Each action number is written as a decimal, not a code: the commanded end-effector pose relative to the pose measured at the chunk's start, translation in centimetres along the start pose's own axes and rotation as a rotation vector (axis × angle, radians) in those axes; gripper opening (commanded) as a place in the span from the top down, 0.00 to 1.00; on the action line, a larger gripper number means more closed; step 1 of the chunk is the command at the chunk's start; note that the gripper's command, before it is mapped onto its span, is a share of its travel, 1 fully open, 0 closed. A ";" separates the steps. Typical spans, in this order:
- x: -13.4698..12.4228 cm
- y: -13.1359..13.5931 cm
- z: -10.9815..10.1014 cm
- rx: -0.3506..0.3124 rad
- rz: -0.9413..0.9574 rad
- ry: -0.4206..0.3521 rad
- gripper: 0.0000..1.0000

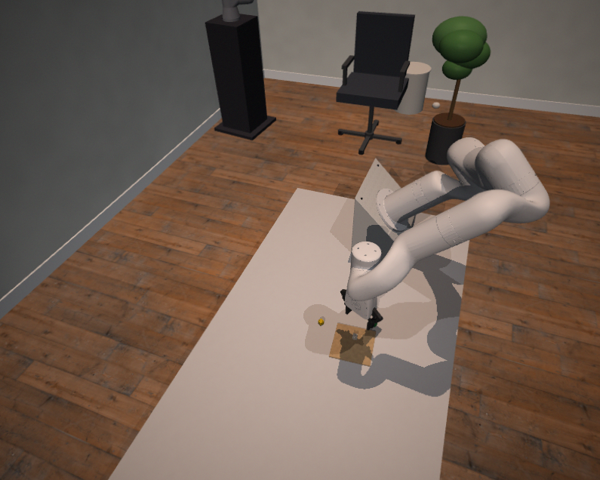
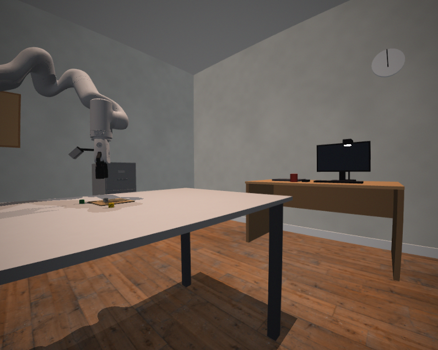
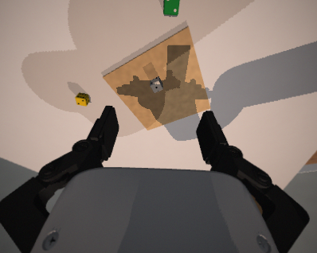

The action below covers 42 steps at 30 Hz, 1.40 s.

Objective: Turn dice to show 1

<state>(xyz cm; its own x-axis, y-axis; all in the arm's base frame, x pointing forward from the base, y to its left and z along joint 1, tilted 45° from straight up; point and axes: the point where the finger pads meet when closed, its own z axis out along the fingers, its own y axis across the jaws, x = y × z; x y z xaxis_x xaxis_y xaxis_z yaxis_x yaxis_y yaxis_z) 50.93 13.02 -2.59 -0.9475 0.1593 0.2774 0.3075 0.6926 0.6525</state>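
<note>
Below the open, empty gripper (image 1: 359, 314) (image 2: 101, 176) (image 3: 158, 118), the mat (image 1: 342, 351) (image 2: 127, 201) (image 3: 181, 107) bears the white die (image 1: 355, 336) (image 2: 105, 200) (image 3: 156, 84); the yellow (image 1: 321, 321) (image 2: 111, 205) (image 3: 82, 99) and green dice (image 2: 82, 201) (image 3: 171, 7) lie off it, on the surface (image 1: 269, 371) (image 2: 166, 211) (image 3: 37, 135).

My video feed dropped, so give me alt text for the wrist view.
The open hand hangs above the table, nothing between its fingers, with the white die on the tan mat beyond the fingertips. The yellow die sits off the mat to the left; the green die, cut by the top edge, is also off it.
</note>
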 end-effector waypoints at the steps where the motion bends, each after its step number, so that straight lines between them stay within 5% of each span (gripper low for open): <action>1: 0.3 0.1 0.0 0.006 0.172 0.007 0.00; 42: 3.0 0.6 0.7 0.005 1.201 0.003 0.00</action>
<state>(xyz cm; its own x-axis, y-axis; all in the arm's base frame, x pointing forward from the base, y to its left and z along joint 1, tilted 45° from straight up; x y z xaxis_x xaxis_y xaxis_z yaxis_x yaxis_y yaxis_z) 48.49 14.28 -1.97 -0.2004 0.6795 0.7057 0.9762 0.1992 0.0854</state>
